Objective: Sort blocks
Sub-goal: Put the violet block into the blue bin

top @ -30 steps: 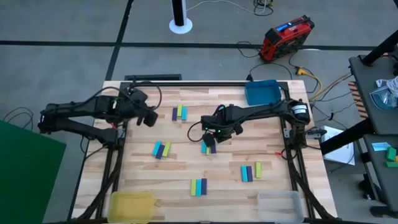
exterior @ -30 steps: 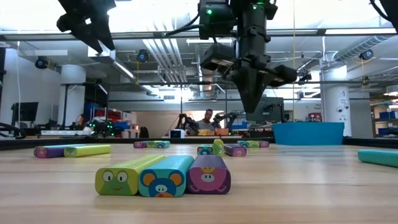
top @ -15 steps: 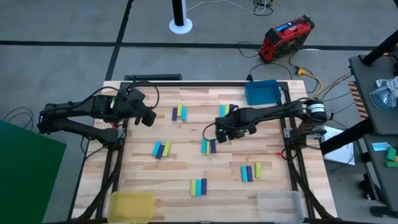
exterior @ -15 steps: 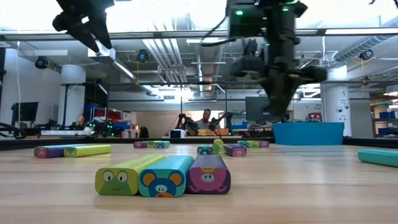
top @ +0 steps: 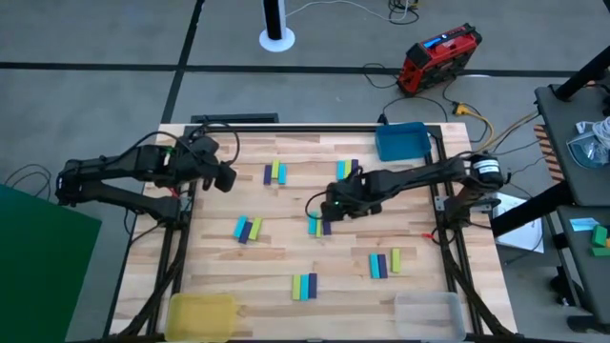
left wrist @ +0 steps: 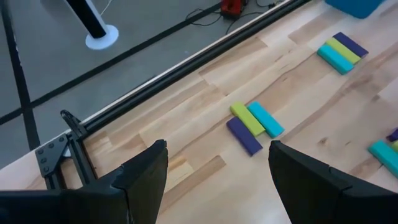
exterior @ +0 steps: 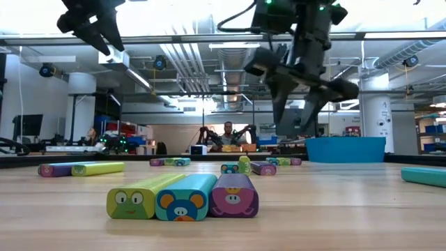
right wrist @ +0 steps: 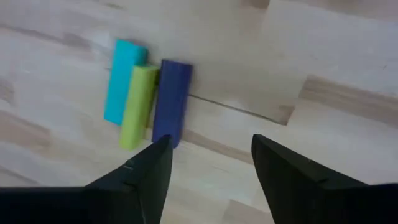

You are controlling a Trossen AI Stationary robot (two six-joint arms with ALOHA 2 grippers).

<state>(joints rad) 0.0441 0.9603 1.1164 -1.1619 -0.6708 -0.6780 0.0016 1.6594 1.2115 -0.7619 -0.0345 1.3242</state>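
**Sorting barely begun as right arm hovers over centre trio**

Nearest the low camera, a trio of blocks (exterior: pixel 182 196) lies untouched on the wooden worktop (top: pixel 286 252). The yellow tray (top: pixel 201 312) at 7 o'clock and clear tray (top: pixel 426 311) at 5 o'clock look empty, so nearly all sorting seems left. At centre, the right gripper (top: pixel 335 205), jaws released, hangs above a cyan, green and purple set (right wrist: pixel 146 99). At 10 o'clock the left gripper (top: pixel 222 178) waits, jaws spread. A blue tray (top: pixel 401 141) sits at 1 o'clock; a workshop with seated people lies beyond.
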